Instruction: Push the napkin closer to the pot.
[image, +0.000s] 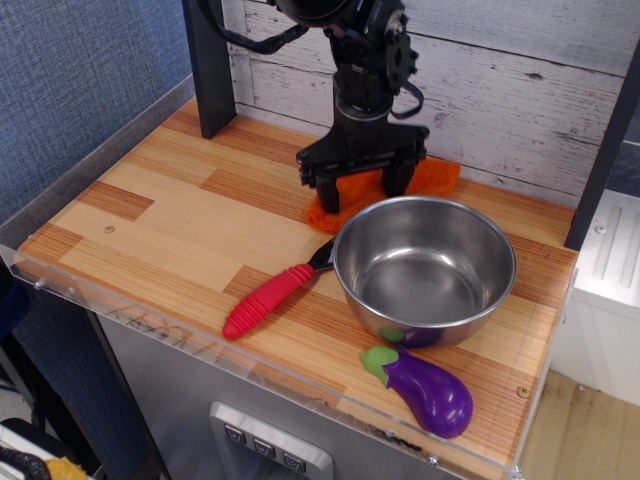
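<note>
The orange napkin (432, 177) lies at the back of the wooden table, right behind the rim of the steel pot (425, 268); its front edge reaches the pot's far rim and part of it is hidden by the gripper. My black gripper (361, 191) stands upright on the napkin with its fingers spread wide, one finger (329, 194) at the napkin's left edge and the other near its middle. It holds nothing.
A red-handled utensil (267, 299) lies left of the pot, its tip under the rim. A purple toy eggplant (428, 392) lies near the front edge. A black post (207, 65) stands at the back left. A plank wall runs behind.
</note>
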